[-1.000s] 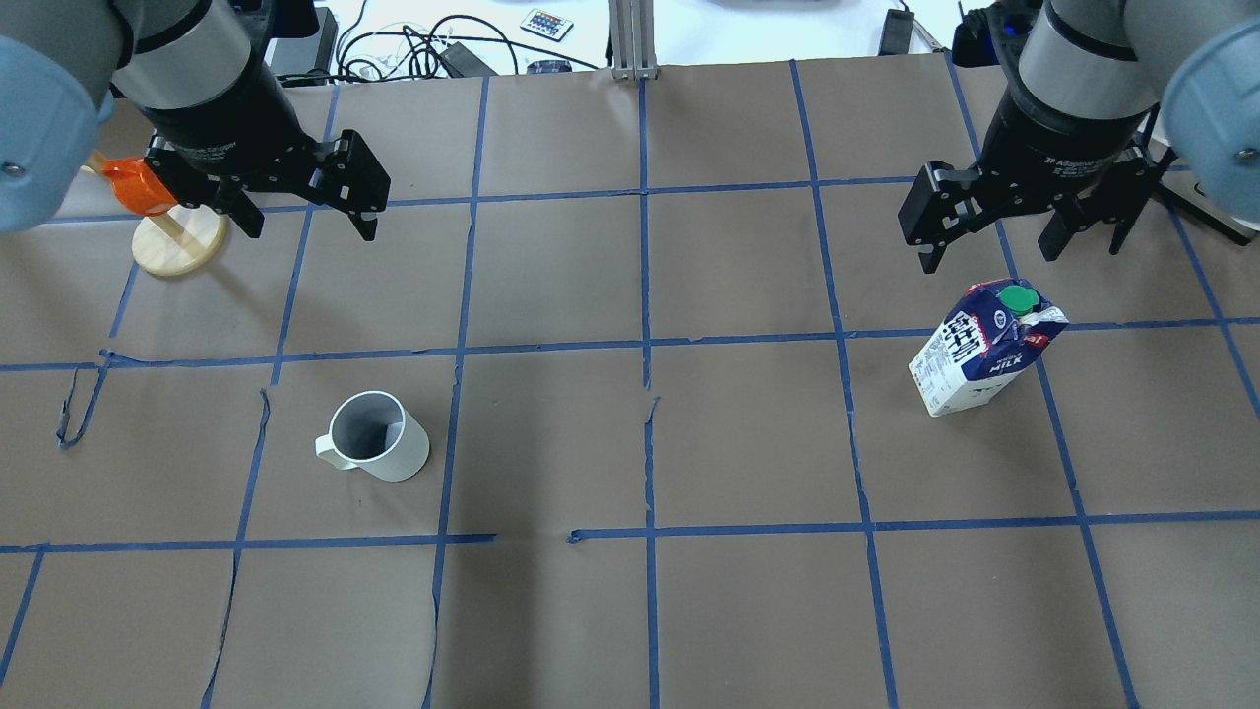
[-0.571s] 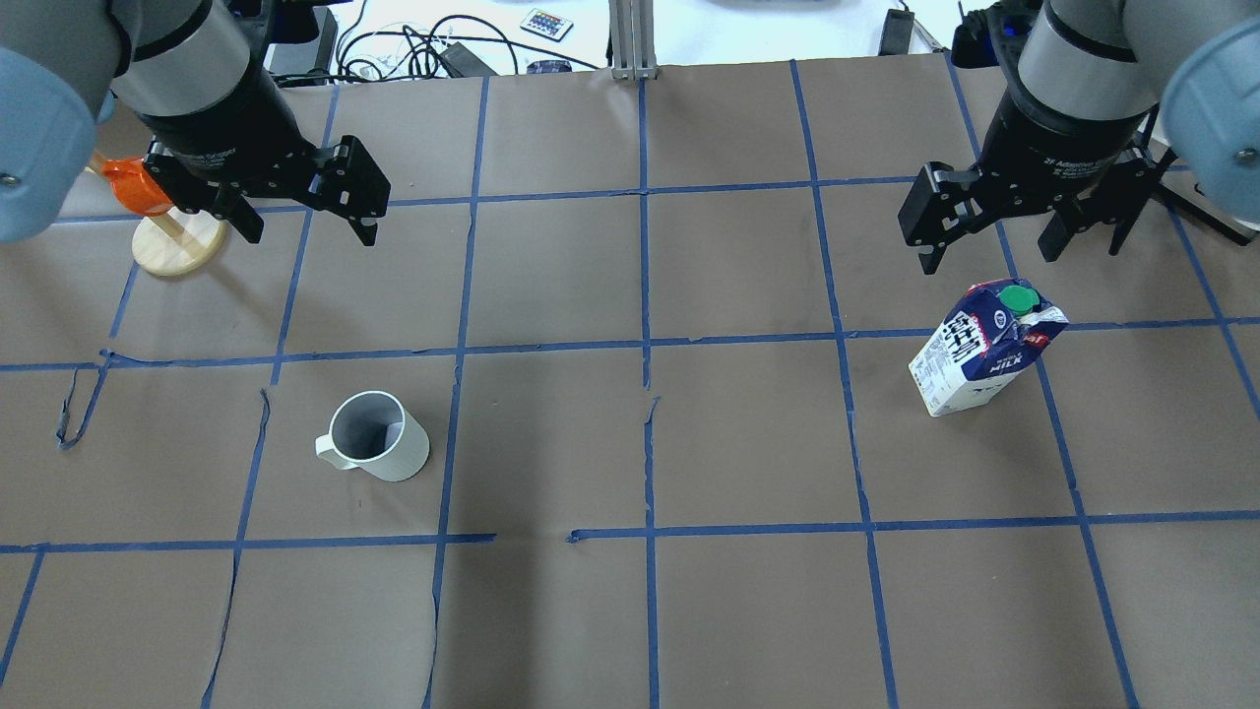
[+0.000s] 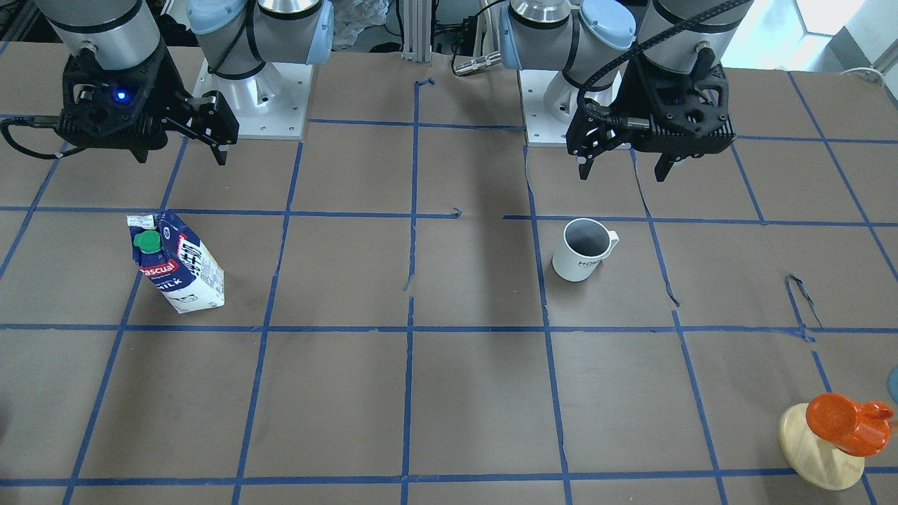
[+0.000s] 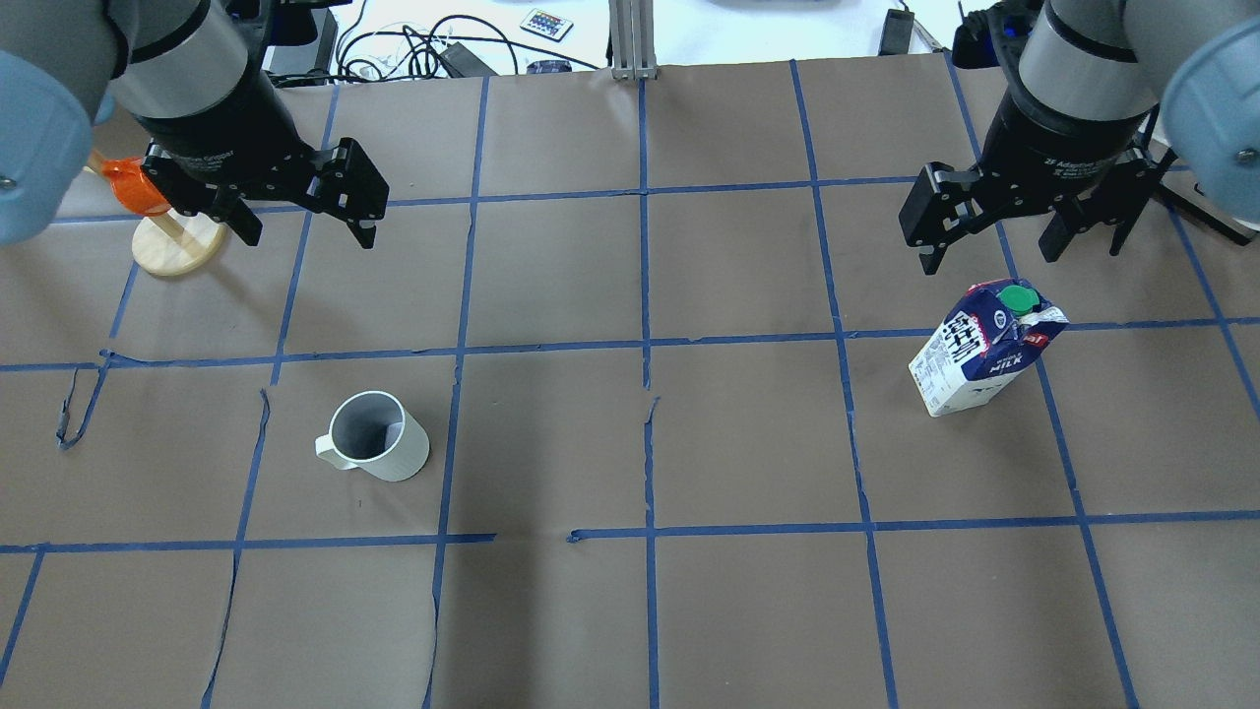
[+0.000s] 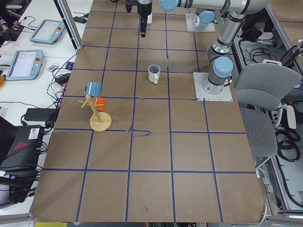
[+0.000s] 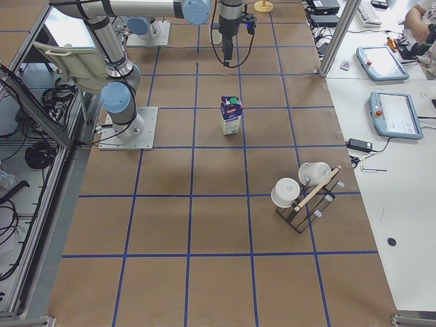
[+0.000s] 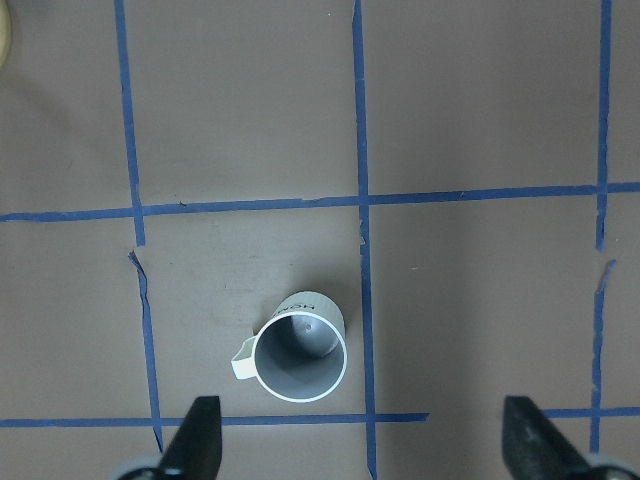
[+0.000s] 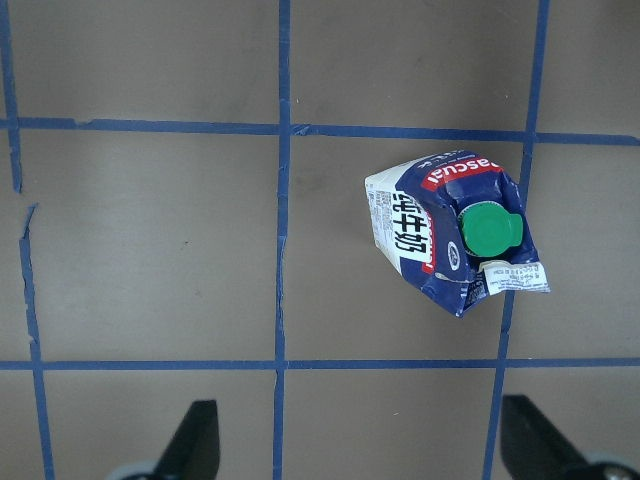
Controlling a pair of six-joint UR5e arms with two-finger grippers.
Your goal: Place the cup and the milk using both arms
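Fingers [image 7: 200, 440] of the left gripper [image 4: 310, 234] are spread wide with nothing between them, and those of the right gripper [image 4: 992, 258] stand just as open and empty. Both hang high, well clear of the counter [image 4: 748, 443].

Under the left arm, the cup [image 4: 379, 448] stands upright inside one taped square, its handle turned toward the robot's left. It looks stiff and light to me, and the smooth wall should give the pads little bite. If it is ceramic, I'd guess it could chip on a hard set-down. I would take it across the body, clear of the handle, or pinch the wall at the rim. The left wrist view looks straight down into it, and I see only the dark grey bottom, so it is empty.

Over on the robot's right, the milk [image 4: 984, 359] stands on its base, turned askew to the tape lines, with one corner close to a crossing. Cardboard like that gives under a squeeze, and the gable already looks creased around the green cap [image 8: 490, 230]. The safer hold, I think, is across two flat faces below the gable, with the wrist turned to match the skew. The cap is on, so I cannot say whether it is full or how heavy it is.

At the far left corner, an orange cup [image 3: 842, 421] hangs on a round wooden stand [image 3: 817, 456], well away from both.
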